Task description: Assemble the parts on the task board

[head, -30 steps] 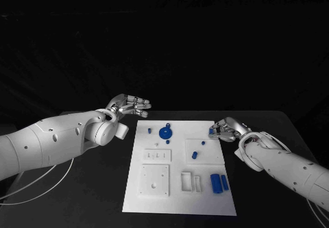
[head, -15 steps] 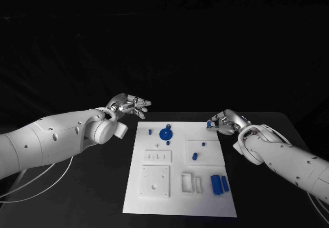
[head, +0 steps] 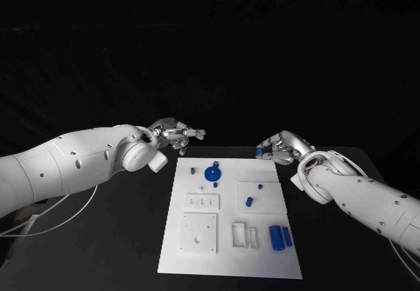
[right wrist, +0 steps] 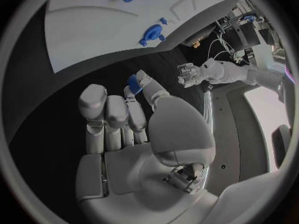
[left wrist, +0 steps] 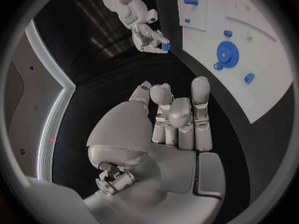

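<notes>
The white task board (head: 263,251) lies in the middle of the black table. Beyond its far right corner my right hand (head: 280,148) hovers, pinching a small blue part (head: 261,150) between thumb and a finger; the right wrist view shows the same blue part (right wrist: 134,83) at the fingertips (right wrist: 142,76). My left hand (head: 178,134) is raised off the far left corner, fingers apart, holding nothing. On the board sit a round blue piece (head: 212,174), small blue pegs (head: 249,200) and two blue cylinders (head: 280,235).
White inset blocks (head: 198,230) and slotted pieces (head: 244,234) occupy the board's near half. Bare black table flanks the board on both sides. A white cable (head: 44,227) hangs under my left arm.
My right hand has risen from the board's far right corner and moved farther back and inward, carrying the blue part. The left hand has shifted slightly to the right.
</notes>
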`<act>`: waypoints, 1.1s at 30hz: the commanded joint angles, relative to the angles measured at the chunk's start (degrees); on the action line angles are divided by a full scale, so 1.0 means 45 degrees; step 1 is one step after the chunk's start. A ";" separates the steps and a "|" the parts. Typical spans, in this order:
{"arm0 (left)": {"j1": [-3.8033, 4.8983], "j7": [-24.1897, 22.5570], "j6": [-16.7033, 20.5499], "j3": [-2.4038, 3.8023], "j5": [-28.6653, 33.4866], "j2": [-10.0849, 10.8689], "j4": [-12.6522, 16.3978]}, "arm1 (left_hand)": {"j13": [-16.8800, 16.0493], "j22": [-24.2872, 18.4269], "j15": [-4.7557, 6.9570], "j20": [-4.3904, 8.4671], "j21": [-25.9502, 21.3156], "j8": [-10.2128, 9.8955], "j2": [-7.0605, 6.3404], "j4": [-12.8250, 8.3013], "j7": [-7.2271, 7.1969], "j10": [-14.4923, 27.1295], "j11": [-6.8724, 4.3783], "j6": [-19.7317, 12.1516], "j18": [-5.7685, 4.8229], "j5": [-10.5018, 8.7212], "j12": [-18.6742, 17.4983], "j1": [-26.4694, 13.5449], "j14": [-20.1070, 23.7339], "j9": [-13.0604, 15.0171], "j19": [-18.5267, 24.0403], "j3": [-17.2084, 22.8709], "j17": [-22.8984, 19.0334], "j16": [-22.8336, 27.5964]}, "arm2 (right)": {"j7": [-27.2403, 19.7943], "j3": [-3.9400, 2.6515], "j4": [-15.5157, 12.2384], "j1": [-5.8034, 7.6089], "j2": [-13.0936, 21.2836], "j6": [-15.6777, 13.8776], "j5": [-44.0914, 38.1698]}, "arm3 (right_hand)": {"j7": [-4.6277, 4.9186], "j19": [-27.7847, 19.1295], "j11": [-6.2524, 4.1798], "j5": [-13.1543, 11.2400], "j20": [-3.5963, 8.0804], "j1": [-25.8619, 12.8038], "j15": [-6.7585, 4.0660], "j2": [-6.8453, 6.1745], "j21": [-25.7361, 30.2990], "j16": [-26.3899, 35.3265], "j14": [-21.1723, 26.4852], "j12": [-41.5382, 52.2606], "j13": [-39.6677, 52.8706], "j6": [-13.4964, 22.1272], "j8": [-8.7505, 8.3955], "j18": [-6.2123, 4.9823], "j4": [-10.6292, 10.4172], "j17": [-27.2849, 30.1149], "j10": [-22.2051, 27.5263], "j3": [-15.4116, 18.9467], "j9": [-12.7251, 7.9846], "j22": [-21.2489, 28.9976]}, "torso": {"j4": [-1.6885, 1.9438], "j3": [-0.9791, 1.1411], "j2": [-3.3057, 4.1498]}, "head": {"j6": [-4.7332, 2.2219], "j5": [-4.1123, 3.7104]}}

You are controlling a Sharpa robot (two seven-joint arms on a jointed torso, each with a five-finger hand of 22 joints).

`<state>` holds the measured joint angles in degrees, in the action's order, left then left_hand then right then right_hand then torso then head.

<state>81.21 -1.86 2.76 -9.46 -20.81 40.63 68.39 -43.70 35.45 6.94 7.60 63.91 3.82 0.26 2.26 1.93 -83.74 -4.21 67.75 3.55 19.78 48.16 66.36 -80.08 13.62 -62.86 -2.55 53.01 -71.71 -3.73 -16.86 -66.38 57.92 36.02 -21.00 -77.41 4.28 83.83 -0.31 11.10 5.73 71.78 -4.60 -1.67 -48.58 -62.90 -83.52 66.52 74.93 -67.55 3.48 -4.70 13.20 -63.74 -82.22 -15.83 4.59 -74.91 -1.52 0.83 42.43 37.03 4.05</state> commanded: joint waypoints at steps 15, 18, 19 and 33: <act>0.0136 0.3975 -0.0592 0.0005 -0.2334 -0.0716 0.0603 | -0.2090 0.2279 -0.0024 0.0020 0.0331 -0.0038 -0.0175 0.0278 0.0052 -0.0562 0.0057 -0.0184 0.0220 -0.1382 0.0808 0.0112 -0.0691 -0.0053 -0.0636 0.0320 0.2131 -0.0133 | 0.1909 0.0132 -0.1301 0.0029 -0.0460 0.0981 -0.0553 | -0.0001 0.0806 -0.0081 0.0029 0.0092 -0.0090 -0.0071 -0.0103 0.0050 0.0077 0.0015 0.0055 0.1613 0.0007 0.0027 0.0193 -0.0222 -0.0030 0.0004 -0.0221 -0.0004 -0.1234 | -0.0005 -0.0015 -0.0094 | 0.0026 -0.0065; 0.0156 0.4279 -0.0316 0.0006 -0.2453 -0.0771 0.0759 | -0.2183 0.2284 -0.0075 -0.0036 0.0091 -0.0046 -0.0260 0.0223 0.0070 -0.0516 0.0120 -0.0151 0.0208 -0.1787 0.0867 0.0184 -0.0612 -0.0018 -0.0477 0.0393 0.2145 -0.0051 | 0.2029 0.0188 -0.1421 0.0030 -0.0489 0.1085 -0.0622 | -0.0002 0.0805 -0.0079 0.0020 0.0094 -0.0107 -0.0074 -0.0104 0.0059 0.0080 0.0016 0.0049 0.1612 0.0018 0.0027 0.0191 -0.0242 -0.0029 0.0007 -0.0220 -0.0006 -0.1232 | -0.0040 -0.0026 -0.0080 | 0.0057 -0.0102; 0.0161 0.4332 -0.0267 0.0007 -0.2458 -0.0785 0.0785 | -0.2172 0.2303 -0.0074 -0.0026 0.0024 -0.0038 -0.0290 0.0263 0.0060 -0.0514 0.0124 -0.0159 0.0217 -0.1786 0.0846 0.0154 -0.0615 -0.0014 -0.0473 0.0405 0.2148 -0.0031 | 0.2074 0.0211 -0.1461 0.0030 -0.0497 0.1130 -0.0666 | -0.0002 0.0805 -0.0079 0.0020 0.0094 -0.0107 -0.0074 -0.0104 0.0059 0.0080 0.0016 0.0049 0.1612 0.0018 0.0027 0.0191 -0.0242 -0.0029 0.0007 -0.0220 -0.0006 -0.1232 | -0.0036 -0.0025 -0.0085 | 0.0076 -0.0118; 0.0234 0.4890 0.0125 0.0007 -0.2238 -0.1010 0.1145 | -0.1819 0.2461 -0.0076 -0.0029 -0.0928 -0.0034 -0.1085 0.1734 0.0021 -0.0449 0.0135 -0.0017 0.0172 -0.3266 0.0356 -0.0100 -0.0496 0.0286 -0.0355 0.1081 0.1890 0.0372 | 0.2795 0.0555 -0.1916 0.0043 -0.0639 0.1510 -0.1685 | -0.0008 0.0801 -0.0083 0.0030 0.0080 -0.0081 -0.0058 -0.0173 0.0077 0.0118 0.0015 -0.0004 0.1596 0.0007 0.0032 0.0200 -0.0334 -0.0015 0.0034 -0.0290 -0.0004 -0.1225 | -0.0024 -0.0031 -0.0086 | 0.0184 -0.0088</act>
<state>82.14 18.50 2.17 -9.48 -30.82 36.28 73.25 -51.89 46.38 6.63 7.48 59.84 3.82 -4.30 9.78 1.96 -84.04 -3.89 67.31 3.54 5.25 49.80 65.96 -82.59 14.83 -64.59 2.16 61.54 -70.11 6.92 -14.39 -74.69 58.05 33.25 -15.62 -82.23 4.40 84.04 -0.31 11.09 5.93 71.55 -4.59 -1.91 -48.58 -62.67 -83.52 66.52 74.93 -67.22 3.25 -4.69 11.93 -63.85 -82.22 -17.09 4.50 -74.90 -1.70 0.71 42.05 37.81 3.65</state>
